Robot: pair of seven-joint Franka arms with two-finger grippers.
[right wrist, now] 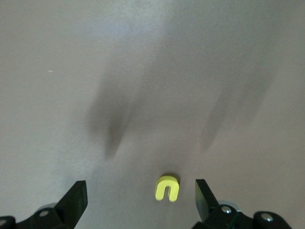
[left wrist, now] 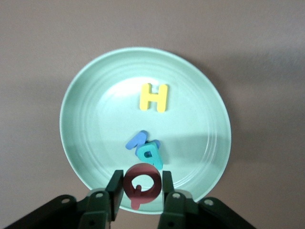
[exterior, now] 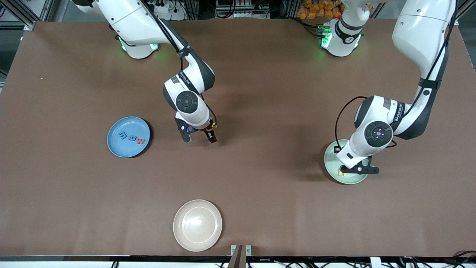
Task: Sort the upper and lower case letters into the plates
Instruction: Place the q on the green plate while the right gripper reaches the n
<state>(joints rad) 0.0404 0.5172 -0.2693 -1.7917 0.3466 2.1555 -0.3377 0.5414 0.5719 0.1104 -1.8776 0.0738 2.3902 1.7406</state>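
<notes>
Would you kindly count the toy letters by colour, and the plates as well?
Yellow letters: 2, H and n
Red letters: 2, W and Q
Blue or teal letters: 4
Plates: 3, blue plate, mint plate, cream plate
Total: 11

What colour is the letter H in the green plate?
Yellow H, clearest in the left wrist view.

High front camera facing robots, wrist cameras looking down (close)
</notes>
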